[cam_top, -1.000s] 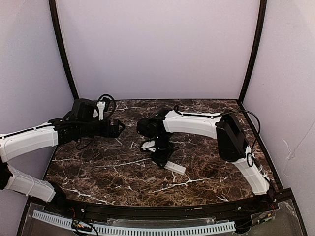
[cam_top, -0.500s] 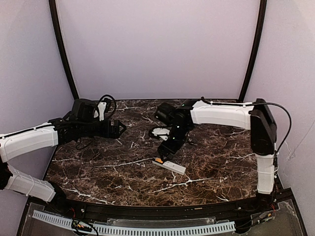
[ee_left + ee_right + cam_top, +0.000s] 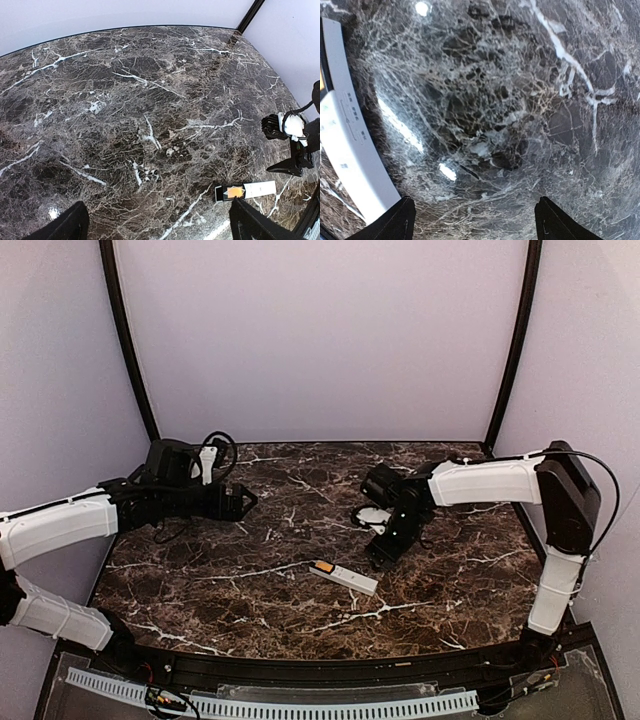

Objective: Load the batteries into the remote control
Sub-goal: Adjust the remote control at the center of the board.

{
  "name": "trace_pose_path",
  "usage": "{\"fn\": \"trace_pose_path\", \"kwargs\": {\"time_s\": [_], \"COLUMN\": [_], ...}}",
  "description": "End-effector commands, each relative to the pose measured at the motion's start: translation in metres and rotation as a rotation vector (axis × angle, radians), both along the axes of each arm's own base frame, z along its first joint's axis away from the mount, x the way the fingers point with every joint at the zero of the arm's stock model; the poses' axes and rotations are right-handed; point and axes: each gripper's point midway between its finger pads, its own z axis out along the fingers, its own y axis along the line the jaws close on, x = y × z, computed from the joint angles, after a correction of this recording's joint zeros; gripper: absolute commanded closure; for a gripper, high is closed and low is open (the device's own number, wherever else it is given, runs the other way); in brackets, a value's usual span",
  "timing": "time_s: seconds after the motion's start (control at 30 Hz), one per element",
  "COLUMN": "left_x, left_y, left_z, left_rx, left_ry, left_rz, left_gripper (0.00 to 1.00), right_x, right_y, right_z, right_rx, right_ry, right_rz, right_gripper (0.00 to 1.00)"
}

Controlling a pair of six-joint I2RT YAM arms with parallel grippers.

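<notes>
Remote control (image 3: 343,577) lies flat on the marble table (image 3: 200,580), slanted, with its orange patch (image 3: 321,567) at the end turned toward the left arm's side. In the right wrist view the remote (image 3: 345,135) runs along the left edge of the picture, showing a face with small printed marks. The right gripper (image 3: 385,552) is the nearest thing to the remote: it is just beside the plain white end, on the far-right side of it, apart from it, close over the marble. Its fingers (image 3: 400,220) are spread wide, with only bare table between them. The right arm rises from the corner of the table to the right of the remote, bends at a high elbow, then runs its white forearm back toward the remote, and the wrist tips the gripper down at the table. The left gripper (image 3: 245,500) is well apart from the remote, off past the orange-patch end and farther back. Its fingers (image 3: 70,225) are also spread wide and hold nothing; the left wrist view sees the remote (image 3: 247,191) low at the right, just above the right-hand fingertip. The left arm reaches in roughly level from that side, forearm and wrist in line, the gripper pointing across the table above the marble.
</notes>
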Motion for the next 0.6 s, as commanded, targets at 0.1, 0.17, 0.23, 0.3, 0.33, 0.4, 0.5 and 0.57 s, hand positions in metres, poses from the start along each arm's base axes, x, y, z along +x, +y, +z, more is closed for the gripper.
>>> {"fn": "trace_pose_path", "kwargs": {"time_s": [0.1, 0.17, 0.23, 0.3, 0.33, 0.4, 0.5, 0.57], "left_x": [0.004, 0.005, 0.006, 0.007, 0.007, 0.009, 0.01, 0.012], "left_y": [-0.005, -0.005, -0.005, -0.006, -0.005, -0.003, -0.003, -0.002], "left_z": [-0.003, -0.007, -0.008, -0.006, -0.006, -0.008, -0.01, -0.014], "left_rx": [0.037, 0.04, 0.043, 0.043, 0.047, 0.061, 0.072, 0.081], "left_ry": [0.058, 0.069, 0.073, 0.067, 0.068, 0.075, 0.092, 0.102], "left_rz": [-0.014, -0.013, -0.011, -0.009, -0.008, 0.005, 0.013, 0.023], "left_gripper": [0.01, 0.01, 0.01, 0.02, 0.01, 0.02, 0.02, 0.01], "right_x": [-0.007, -0.014, -0.02, -0.026, -0.029, -0.039, -0.055, -0.064], "right_y": [-0.002, 0.001, 0.003, 0.007, 0.009, 0.02, 0.039, 0.052], "right_z": [-0.017, -0.021, -0.026, -0.03, -0.031, -0.03, -0.029, -0.03], "right_rx": [0.001, 0.009, 0.01, 0.014, 0.016, 0.044, 0.084, 0.107], "right_ry": [-0.003, 0.013, 0.025, 0.039, 0.042, 0.061, 0.083, 0.095], "right_rz": [-0.002, 0.014, 0.029, 0.045, 0.053, 0.083, 0.115, 0.126], "right_gripper": [0.18, 0.18, 0.18, 0.17, 0.17, 0.17, 0.15, 0.14]}}
